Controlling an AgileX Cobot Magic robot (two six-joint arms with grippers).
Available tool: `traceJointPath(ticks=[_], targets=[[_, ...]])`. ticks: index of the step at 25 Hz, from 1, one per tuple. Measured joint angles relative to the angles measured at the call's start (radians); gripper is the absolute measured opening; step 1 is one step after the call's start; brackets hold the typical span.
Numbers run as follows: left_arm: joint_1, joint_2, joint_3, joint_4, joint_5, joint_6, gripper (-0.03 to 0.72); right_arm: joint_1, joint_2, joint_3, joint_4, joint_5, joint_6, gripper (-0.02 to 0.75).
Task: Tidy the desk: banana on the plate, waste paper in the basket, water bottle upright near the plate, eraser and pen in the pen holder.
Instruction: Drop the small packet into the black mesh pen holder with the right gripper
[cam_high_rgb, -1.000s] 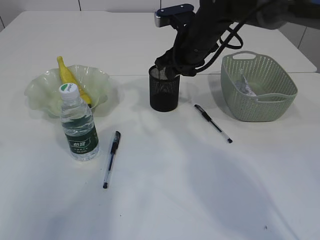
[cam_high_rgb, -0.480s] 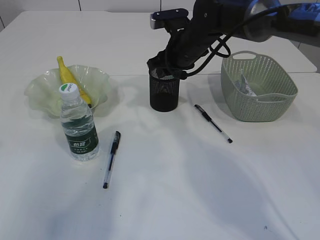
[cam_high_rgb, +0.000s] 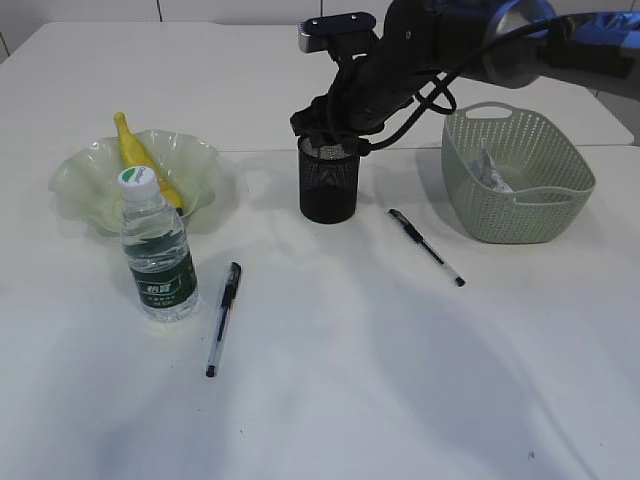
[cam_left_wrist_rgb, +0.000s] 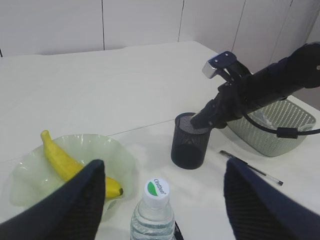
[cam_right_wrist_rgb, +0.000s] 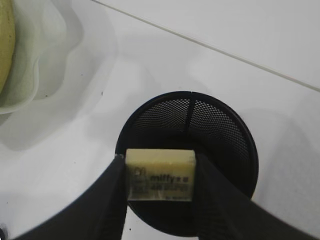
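Note:
My right gripper (cam_right_wrist_rgb: 160, 175) is shut on a pale eraser (cam_right_wrist_rgb: 161, 174) and holds it right over the mouth of the black mesh pen holder (cam_right_wrist_rgb: 200, 125), which stands mid-table (cam_high_rgb: 328, 185). The banana (cam_high_rgb: 140, 160) lies on the green wavy plate (cam_high_rgb: 80, 185). The water bottle (cam_high_rgb: 157, 250) stands upright in front of the plate. Two pens lie on the table: one (cam_high_rgb: 223, 316) beside the bottle, one (cam_high_rgb: 427, 247) right of the holder. Crumpled paper (cam_high_rgb: 495, 175) sits in the green basket (cam_high_rgb: 515, 215). My left gripper (cam_left_wrist_rgb: 160, 200) is open, held high and level.
The right arm (cam_high_rgb: 420, 60) reaches across from the upper right over the pen holder. The basket stands at the right of the table. A seam runs across the tabletop behind the plate and holder.
My right gripper has moved a little left and back with the eraser, from the holder's right rim to over its mouth. Nothing else has moved.

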Motion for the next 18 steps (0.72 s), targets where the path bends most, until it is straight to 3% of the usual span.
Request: traceJointPath(ticks=[18], targets=[[0.000, 0.000, 0.000, 0.000, -0.002, 0.000, 0.519, -0.002, 0.002, 0.000, 0.000, -0.022, 0.006, 0.370]])
